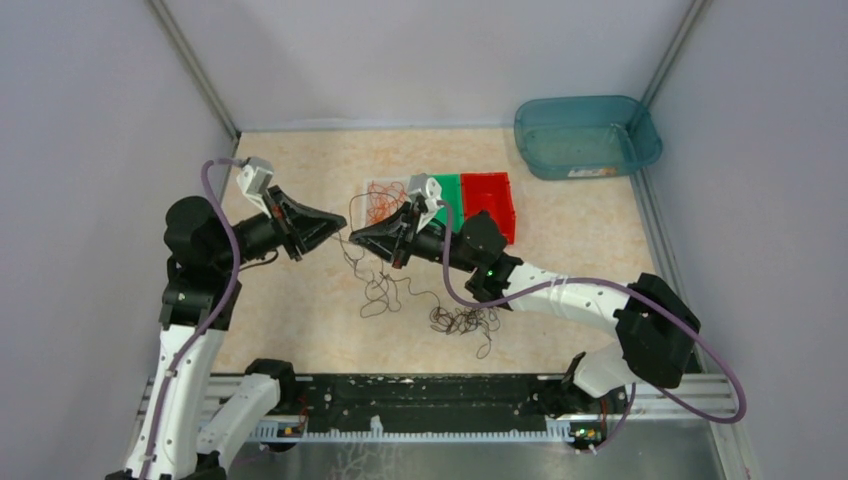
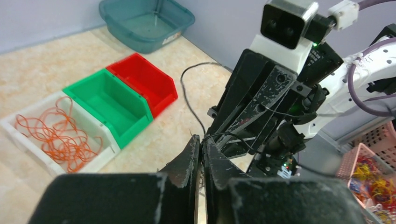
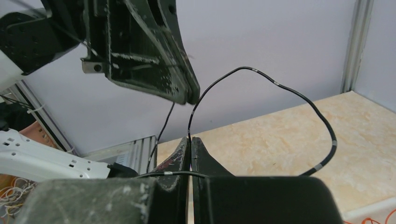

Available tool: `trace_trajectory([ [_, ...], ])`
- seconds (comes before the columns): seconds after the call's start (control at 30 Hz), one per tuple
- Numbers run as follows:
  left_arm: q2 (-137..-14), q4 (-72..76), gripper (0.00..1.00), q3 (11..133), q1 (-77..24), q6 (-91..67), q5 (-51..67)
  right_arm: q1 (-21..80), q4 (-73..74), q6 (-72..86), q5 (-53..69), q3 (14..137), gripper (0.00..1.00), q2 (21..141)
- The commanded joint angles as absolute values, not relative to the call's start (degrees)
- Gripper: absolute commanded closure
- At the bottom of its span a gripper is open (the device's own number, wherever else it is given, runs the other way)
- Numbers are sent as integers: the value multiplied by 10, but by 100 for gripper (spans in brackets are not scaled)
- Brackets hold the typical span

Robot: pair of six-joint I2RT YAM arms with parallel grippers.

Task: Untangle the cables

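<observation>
Top view: the left claw [image 1: 338, 232] and right claw [image 1: 354, 238] are being held tip to tip above the table [image 1: 300, 325], with loose cables [image 1: 462, 320] lying curled underneath. Left wrist: its fingers are being shown nearly together, just a slit, so a grip can't be told. Right wrist: a black cable [image 3: 280, 86] is being pinched in the closed right claw, rising straight up and then arching off to the right.

I can read no text anywhere; the pale sticker [image 1: 592, 172] on the translucent teal plastic tub [image 1: 585, 135] is too blurred.
</observation>
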State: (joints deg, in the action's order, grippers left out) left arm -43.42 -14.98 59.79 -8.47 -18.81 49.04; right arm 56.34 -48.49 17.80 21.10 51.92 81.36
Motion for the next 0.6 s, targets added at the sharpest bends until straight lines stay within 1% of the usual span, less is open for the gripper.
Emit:
trace_trajectory([
  [0.0, -429, -134, 90, 570, -82, -230, 506, 562, -534, 198, 221, 543, 100, 800],
  [0.07, -432, -127, 89, 566, -82, -243, 504, 564, -530, 197, 222, 546, 100, 804],
  [0.2, -440, -118, 84, 565, -82, -277, 509, 568, -529, 197, 224, 554, 100, 816],
  [0.3, -444, -88, 82, 556, -82, -298, 542, 568, -531, 203, 228, 561, 100, 825],
  [0.4, -447, -64, 82, 547, -82, -309, 605, 569, -531, 207, 231, 566, 100, 832],
  [0.57, -449, -60, 81, 544, -82, -307, 610, 569, -532, 209, 232, 563, 100, 833],
])
